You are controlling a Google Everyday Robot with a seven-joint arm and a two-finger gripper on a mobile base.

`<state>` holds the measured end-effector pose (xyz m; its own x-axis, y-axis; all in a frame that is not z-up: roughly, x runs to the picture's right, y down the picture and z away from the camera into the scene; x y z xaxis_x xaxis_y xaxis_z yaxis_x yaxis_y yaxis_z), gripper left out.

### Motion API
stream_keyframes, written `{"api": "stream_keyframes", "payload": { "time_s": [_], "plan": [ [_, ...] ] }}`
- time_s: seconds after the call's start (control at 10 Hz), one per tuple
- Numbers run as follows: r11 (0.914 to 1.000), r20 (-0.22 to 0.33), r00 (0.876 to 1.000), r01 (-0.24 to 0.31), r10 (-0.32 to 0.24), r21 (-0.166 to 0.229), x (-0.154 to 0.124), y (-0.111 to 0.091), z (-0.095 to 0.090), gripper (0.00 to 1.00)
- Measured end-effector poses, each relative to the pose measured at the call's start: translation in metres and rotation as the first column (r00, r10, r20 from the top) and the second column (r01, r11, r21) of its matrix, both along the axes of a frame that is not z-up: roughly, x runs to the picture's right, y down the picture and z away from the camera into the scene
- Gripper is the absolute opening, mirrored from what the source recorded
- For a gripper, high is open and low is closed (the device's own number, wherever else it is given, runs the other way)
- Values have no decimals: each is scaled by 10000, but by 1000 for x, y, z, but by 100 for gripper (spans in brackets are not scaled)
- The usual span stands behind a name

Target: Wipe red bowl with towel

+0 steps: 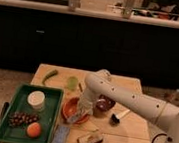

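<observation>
The red bowl (71, 113) sits on the wooden table (129, 130), just right of the green tray. My gripper (84, 107) hangs from the white arm (129, 98) and reaches down into the bowl's right side. It is shut on a pale grey towel (84, 104), which is pressed into the bowl. The towel hides the fingertips and much of the bowl's inside.
A green tray (51, 116) at the left holds a white cup (36, 100), grapes (21, 119) and an orange (34, 130). A dark bowl (105, 105), a small brush (118, 118), a green cup (72, 82), a green pepper (50, 76), a blue packet (61, 135) and a brown block (90, 139) lie around.
</observation>
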<state>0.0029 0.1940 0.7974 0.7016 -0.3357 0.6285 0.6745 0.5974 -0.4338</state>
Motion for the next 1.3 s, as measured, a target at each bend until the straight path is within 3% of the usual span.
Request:
{"api": "stream_keyframes", "payload": {
  "time_s": [0.3,0.7,1.0,1.3],
  "plan": [
    [9993,-327,9992,-233,243,295,4,-26,12,0],
    [9989,-264,9996,25,-12,469,-31,-50,33,0],
    [9985,18,9991,434,-435,337,-56,-50,44,0],
    [9946,612,9927,1035,-1037,76,-78,-26,31,0]
  ]
}}
